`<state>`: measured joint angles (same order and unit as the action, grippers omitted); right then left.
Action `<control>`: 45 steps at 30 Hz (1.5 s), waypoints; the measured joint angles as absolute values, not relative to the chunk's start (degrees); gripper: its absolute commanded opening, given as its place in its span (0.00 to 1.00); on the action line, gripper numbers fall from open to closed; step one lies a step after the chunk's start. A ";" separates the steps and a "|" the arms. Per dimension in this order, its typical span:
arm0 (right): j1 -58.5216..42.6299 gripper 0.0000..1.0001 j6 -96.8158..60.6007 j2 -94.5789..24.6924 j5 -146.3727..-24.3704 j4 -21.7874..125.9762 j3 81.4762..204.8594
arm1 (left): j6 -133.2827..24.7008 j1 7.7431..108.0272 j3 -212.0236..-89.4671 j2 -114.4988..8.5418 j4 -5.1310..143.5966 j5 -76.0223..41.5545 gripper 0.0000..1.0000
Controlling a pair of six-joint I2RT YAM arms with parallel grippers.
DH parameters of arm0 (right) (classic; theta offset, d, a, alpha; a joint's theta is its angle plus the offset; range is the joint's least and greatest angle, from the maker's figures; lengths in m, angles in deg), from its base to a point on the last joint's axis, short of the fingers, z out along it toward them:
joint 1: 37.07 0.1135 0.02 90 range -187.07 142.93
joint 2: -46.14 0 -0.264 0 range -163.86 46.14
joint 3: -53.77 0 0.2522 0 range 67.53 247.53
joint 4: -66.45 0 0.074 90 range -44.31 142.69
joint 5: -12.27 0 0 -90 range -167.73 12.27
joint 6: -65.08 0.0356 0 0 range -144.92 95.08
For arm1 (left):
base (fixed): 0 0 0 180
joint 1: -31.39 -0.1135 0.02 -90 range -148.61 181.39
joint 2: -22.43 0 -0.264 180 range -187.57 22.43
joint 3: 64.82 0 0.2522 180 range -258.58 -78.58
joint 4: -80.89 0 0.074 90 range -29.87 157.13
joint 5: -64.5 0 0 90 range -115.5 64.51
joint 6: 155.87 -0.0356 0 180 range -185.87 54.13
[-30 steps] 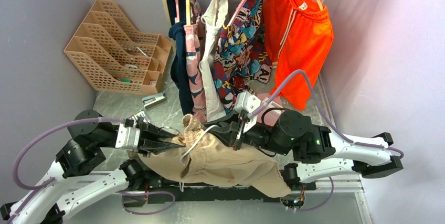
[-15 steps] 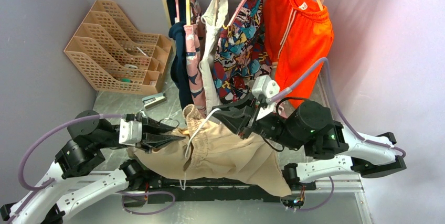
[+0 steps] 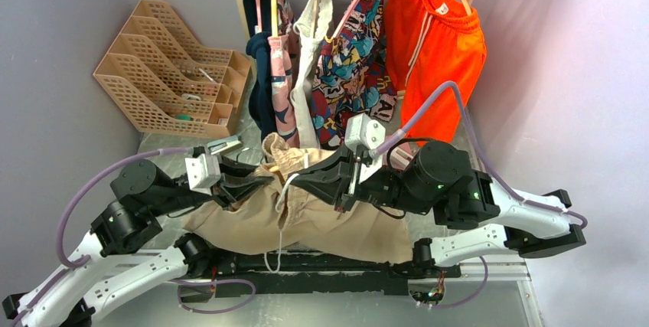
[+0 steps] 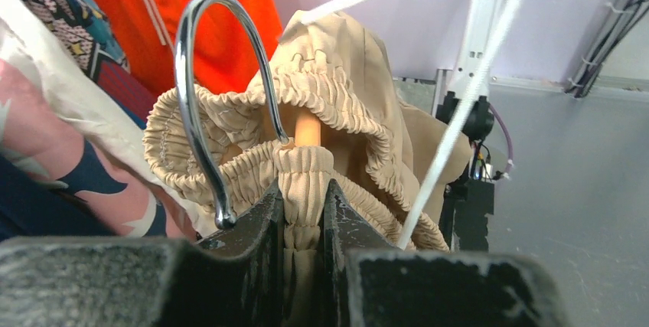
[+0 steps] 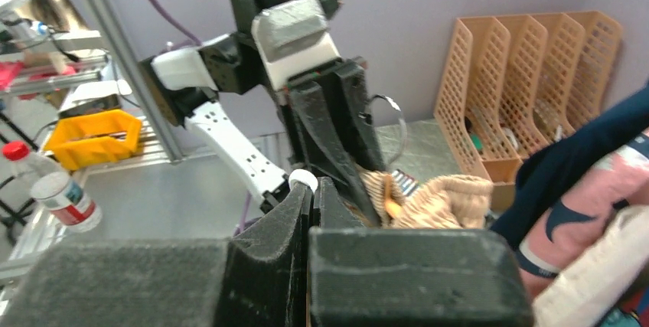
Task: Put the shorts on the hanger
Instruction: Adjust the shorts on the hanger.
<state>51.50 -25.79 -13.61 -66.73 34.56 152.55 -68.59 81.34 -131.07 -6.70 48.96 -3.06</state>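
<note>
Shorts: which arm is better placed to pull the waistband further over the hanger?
Right, probably. The left gripper is clamped on the shorts at the waistband, right by the hanger neck, anchoring it. The right gripper, jaws shut, sits beside the waistband, holding the white drawstring.

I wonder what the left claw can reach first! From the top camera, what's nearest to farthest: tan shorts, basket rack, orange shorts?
1. tan shorts: pinched in the left gripper.
2. basket rack: back left.
3. orange shorts: hanging, far right.
</note>
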 measured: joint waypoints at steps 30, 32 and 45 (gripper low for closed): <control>51.66 0.67 -20.96 -16.52 -67.95 17.53 162.58 | -68.26 81.30 -137.10 -6.39 48.69 -9.20 0.07; 51.66 0.66 -21.74 -16.03 -66.33 18.19 164.00 | -68.74 81.30 -138.54 -6.67 46.16 -6.62 0.07; 51.66 0.64 -26.92 -29.35 -67.67 12.55 172.37 | -70.17 81.30 -143.37 -12.93 36.08 9.75 0.07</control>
